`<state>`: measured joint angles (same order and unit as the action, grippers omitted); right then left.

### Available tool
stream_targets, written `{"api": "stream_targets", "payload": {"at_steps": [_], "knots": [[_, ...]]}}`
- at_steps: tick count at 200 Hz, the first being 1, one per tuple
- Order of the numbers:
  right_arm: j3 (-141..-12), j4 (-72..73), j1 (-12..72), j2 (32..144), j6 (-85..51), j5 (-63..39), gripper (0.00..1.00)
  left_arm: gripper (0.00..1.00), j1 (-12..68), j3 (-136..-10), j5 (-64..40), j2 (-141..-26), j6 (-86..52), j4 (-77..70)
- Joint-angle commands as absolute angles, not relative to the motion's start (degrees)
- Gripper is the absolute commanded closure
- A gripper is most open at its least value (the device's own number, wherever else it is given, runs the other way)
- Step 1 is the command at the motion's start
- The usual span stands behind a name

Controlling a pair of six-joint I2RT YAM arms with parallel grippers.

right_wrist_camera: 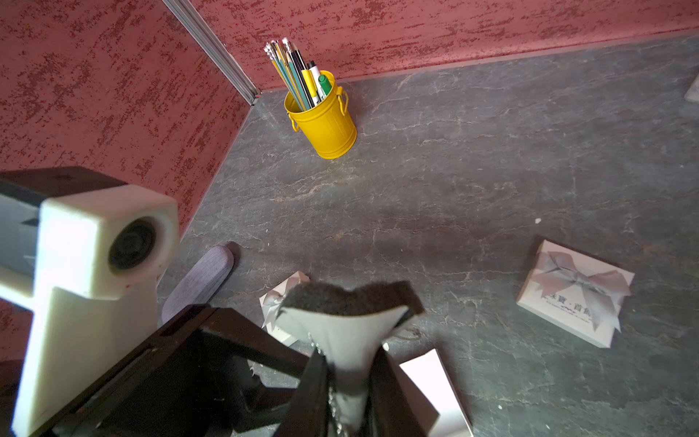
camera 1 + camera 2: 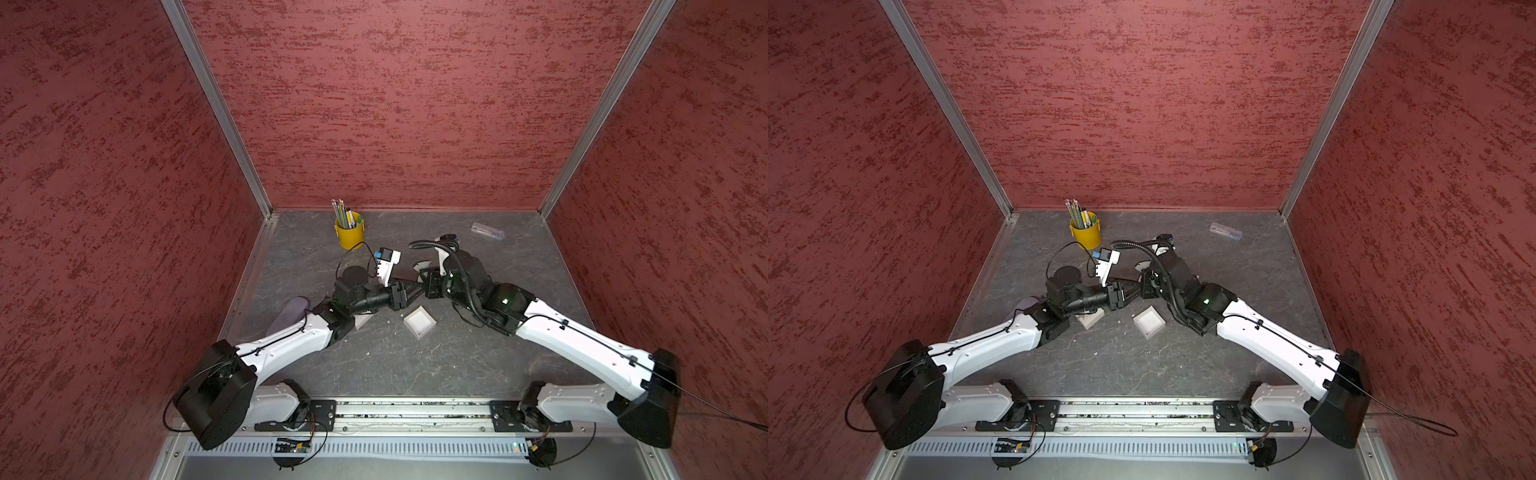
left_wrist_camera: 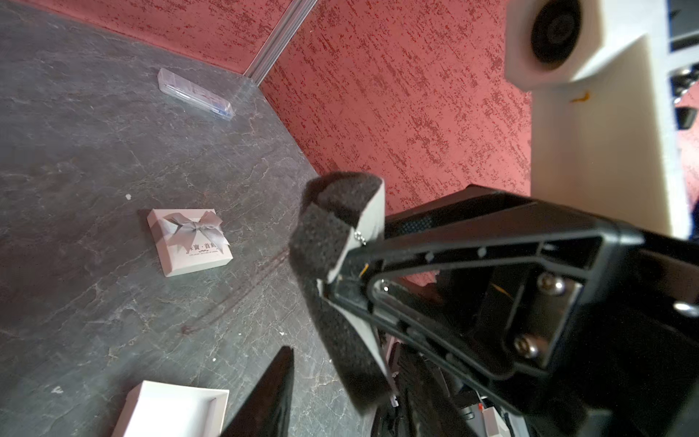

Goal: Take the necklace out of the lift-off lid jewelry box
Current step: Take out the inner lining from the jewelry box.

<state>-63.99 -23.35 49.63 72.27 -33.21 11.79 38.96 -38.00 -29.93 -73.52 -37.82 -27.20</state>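
My right gripper (image 1: 348,359) is shut on a bent foam pad (image 1: 351,329), black on one side and pale grey on the other, held above the table. The silver necklace (image 1: 333,405) runs down the pad's pale face between the fingers, and a bit of chain (image 3: 359,237) shows by the pad's edge. My left gripper (image 3: 348,363) stands open around the pad's lower end, with table showing between one finger (image 3: 276,389) and the foam. In both top views the grippers meet tip to tip (image 2: 419,289) (image 2: 1133,292). The open white box base (image 2: 419,322) (image 2: 1149,325) lies just in front. Its bowed lid (image 3: 189,240) (image 1: 575,291) lies behind.
A second bowed box (image 1: 280,302) (image 2: 1090,319) sits partly under my left arm, beside a purple case (image 2: 291,311). A yellow cup of pencils (image 2: 349,235) stands at the back. A clear case (image 2: 487,230) lies at the back right. Red walls close three sides.
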Motion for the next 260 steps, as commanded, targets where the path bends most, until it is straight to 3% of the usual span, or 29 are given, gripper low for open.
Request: {"api": "stream_targets", "payload": {"at_steps": [1,19,42,116,133,162,178,185,202,221,260], "knots": [[-62.82,-21.61,49.59,71.46,-33.81,9.65,0.81,0.60,39.13,-39.71,-30.03,-74.28,-37.88,-30.60],[-61.93,-20.41,49.55,70.99,-33.90,8.13,0.80,0.73,39.11,-39.90,-29.97,-74.70,-38.02,-31.44],[-61.87,-20.15,49.54,70.79,-34.19,7.65,0.80,1.00,38.94,-39.58,-30.18,-74.72,-37.19,-31.76],[-59.97,-16.29,49.48,67.73,-34.02,5.80,0.67,1.00,39.07,-38.29,-29.40,-70.68,-30.07,-28.52],[-59.42,-15.40,49.41,66.94,-34.01,5.28,0.68,1.00,39.11,-38.32,-28.93,-69.81,-29.28,-27.86],[-58.97,-15.03,49.38,66.17,-33.93,5.68,0.79,1.00,39.11,-38.23,-28.85,-69.08,-28.69,-25.71],[-58.98,-14.86,49.32,66.22,-33.71,5.37,0.79,1.00,39.05,-38.23,-29.19,-68.91,-28.67,-25.43],[-58.98,-14.77,49.38,66.27,-33.58,5.09,0.76,1.00,39.10,-38.23,-29.08,-68.71,-28.61,-25.16],[-59.34,-14.77,49.32,66.29,-33.03,4.20,0.56,1.00,39.02,-38.32,-28.46,-67.93,-27.68,-23.83],[-59.24,-13.80,49.31,65.54,-32.04,3.24,0.44,1.00,38.95,-39.12,-27.55,-66.62,-25.43,-20.52],[-56.44,-9.07,49.26,60.64,-30.48,3.48,0.38,1.00,39.11,-42.64,-24.47,-63.65,-18.64,-10.90]]}}
